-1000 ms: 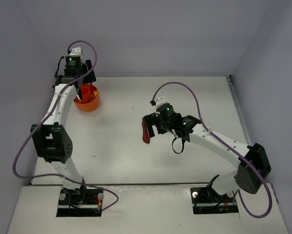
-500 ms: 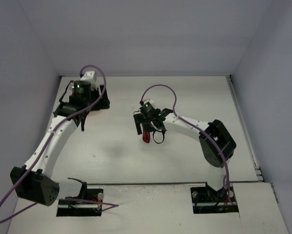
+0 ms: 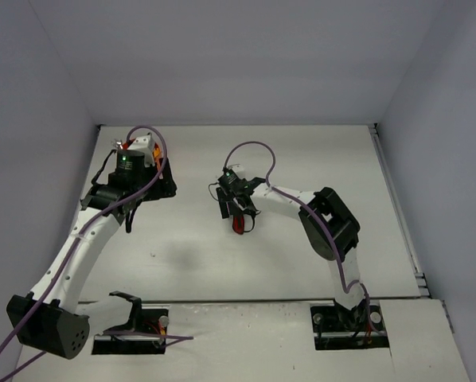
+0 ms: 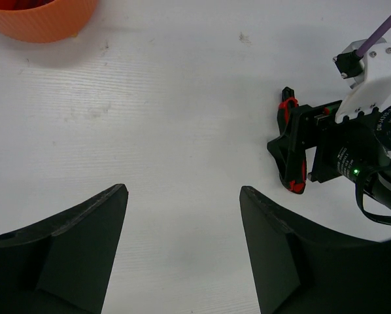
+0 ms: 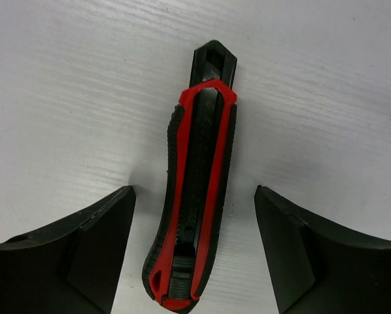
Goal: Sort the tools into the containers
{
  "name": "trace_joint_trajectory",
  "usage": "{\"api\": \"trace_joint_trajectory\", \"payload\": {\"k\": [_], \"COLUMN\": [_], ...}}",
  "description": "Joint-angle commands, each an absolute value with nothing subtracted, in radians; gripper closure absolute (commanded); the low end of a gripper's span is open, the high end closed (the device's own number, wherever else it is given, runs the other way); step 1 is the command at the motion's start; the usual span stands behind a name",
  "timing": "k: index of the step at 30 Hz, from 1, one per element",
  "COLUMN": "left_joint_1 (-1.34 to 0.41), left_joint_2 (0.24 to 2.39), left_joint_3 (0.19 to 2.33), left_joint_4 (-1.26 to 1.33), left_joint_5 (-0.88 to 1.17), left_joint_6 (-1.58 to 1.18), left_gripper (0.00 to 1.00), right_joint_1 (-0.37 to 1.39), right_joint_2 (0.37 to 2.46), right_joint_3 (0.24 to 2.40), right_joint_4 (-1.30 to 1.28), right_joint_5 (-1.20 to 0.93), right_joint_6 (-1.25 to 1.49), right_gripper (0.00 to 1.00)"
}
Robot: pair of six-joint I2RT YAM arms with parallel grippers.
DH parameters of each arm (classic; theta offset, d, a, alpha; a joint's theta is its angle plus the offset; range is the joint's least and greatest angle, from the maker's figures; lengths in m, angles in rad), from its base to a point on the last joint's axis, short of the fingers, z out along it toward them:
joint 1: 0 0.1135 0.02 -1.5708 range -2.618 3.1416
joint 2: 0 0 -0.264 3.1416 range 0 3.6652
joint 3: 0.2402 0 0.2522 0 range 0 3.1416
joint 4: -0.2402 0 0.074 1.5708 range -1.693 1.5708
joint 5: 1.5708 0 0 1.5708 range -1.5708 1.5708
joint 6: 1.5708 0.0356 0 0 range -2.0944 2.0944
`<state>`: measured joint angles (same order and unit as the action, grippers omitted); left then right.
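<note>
A red-black handled tool (image 5: pixel 199 196) lies flat on the white table. My right gripper (image 5: pixel 194 252) is open and low over it, one finger (image 5: pixel 84 255) on each side of the handle, not touching. In the top view the tool (image 3: pixel 238 226) shows just below the right gripper (image 3: pixel 236 208). My left gripper (image 4: pixel 182 222) is open and empty above bare table. The orange-red tub (image 4: pixel 42 16) is at the top left of the left wrist view. In the top view it (image 3: pixel 156 169) is mostly hidden under the left wrist. Wrenches, screwdriver and tape measure are not in view.
The left wrist view also shows the right gripper (image 4: pixel 300 147) over the tool (image 4: pixel 291 157) at its right side. Grey walls close the table at the back and both sides. Purple cables loop above both wrists.
The right gripper has moved left and away from me, and now sits down around the red-black tool. The left wrist has swung back toward me over the tub, hiding it in the top view.
</note>
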<state>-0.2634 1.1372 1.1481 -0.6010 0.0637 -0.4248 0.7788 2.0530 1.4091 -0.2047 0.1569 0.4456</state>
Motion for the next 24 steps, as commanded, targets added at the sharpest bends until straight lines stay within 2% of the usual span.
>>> {"api": "trace_joint_trajectory", "payload": {"k": [1, 7, 11, 13, 19, 24], "left_joint_1": [-0.267, -0.272, -0.273, -0.273, -0.273, -0.273], "left_joint_2": [1.148, 1.169, 1.184, 1.198, 1.249, 1.299], "left_joint_3": [1.172, 1.18, 1.197, 1.222, 1.313, 1.389], "left_joint_4": [-0.577, -0.574, -0.576, -0.579, -0.575, -0.518], "left_joint_5": [0.092, 0.118, 0.167, 0.222, 0.363, 0.539], "left_joint_6": [-0.442, -0.457, -0.462, -0.473, -0.51, -0.558], "left_gripper": [0.33, 0.33, 0.33, 0.33, 0.33, 0.33], "right_joint_1": [0.773, 0.772, 0.772, 0.773, 0.777, 0.778], "right_joint_2": [2.087, 2.095, 2.073, 2.044, 1.874, 1.713], "right_joint_3": [1.438, 1.427, 1.45, 1.466, 1.469, 1.434], "right_joint_4": [-0.21, -0.21, -0.208, -0.205, -0.168, -0.121], "right_joint_5": [0.193, 0.168, 0.145, 0.136, 0.138, 0.033], "right_joint_6": [0.478, 0.48, 0.405, 0.342, 0.155, 0.005], "right_gripper": [0.38, 0.65, 0.92, 0.97, 1.0, 1.0]}}
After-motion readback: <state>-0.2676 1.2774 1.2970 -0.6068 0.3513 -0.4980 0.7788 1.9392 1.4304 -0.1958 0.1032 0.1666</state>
